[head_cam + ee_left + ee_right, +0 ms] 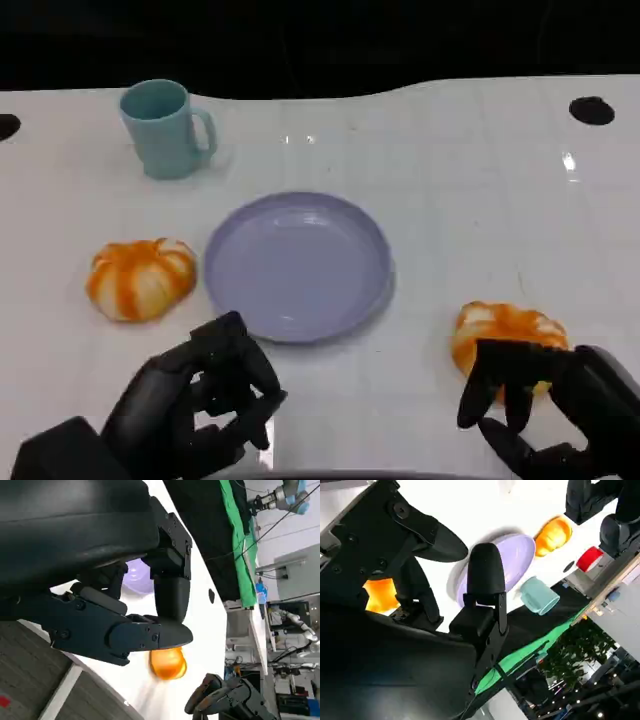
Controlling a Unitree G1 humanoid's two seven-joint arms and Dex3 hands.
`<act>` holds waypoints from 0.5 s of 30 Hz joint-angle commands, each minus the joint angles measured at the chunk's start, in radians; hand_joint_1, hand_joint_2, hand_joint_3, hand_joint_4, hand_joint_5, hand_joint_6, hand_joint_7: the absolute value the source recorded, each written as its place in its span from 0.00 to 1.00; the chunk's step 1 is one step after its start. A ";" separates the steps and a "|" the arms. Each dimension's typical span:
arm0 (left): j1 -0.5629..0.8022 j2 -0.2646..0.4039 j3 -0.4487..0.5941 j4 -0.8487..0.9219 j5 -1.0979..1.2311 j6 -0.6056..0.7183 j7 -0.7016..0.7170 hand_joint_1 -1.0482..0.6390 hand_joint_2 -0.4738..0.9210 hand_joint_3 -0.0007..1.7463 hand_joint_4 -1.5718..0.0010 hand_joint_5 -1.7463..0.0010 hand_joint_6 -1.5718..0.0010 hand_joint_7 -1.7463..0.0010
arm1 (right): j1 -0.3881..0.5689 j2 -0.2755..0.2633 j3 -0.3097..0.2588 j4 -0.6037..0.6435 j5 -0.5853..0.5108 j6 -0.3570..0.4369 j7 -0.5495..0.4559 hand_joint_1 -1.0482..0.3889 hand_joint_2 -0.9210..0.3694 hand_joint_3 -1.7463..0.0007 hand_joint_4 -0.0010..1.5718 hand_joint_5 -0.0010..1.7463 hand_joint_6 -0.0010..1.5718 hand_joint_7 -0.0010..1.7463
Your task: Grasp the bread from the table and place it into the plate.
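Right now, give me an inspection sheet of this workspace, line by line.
Surface: white table, glossy, with a dark round hole near each far corner.
Job's things: two orange bread pieces, left bread beside the plate, right bread by the right hand; lavender plate holds nothing.
Clutter: teal mug, upright, beyond the plate.
Hands: left hand holds nothing, fingers partly curled; right hand open, fingers at the right bread.
Cables: nothing seen on the table.
Surroundings: green cloth, lab equipment beyond the table.
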 commanded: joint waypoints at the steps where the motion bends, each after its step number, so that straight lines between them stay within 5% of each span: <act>1: -0.001 0.014 0.009 -0.008 0.000 -0.003 -0.004 0.29 1.00 0.23 0.56 0.00 0.67 0.04 | 0.005 -0.012 -0.003 -0.007 0.008 0.003 0.003 0.62 0.50 0.24 0.51 0.98 0.50 0.77; 15: 0.000 0.014 0.011 -0.010 0.002 0.004 -0.001 0.29 1.00 0.23 0.56 0.00 0.68 0.04 | 0.004 -0.012 -0.003 -0.007 0.006 0.008 0.003 0.63 0.50 0.26 0.51 0.96 0.50 0.75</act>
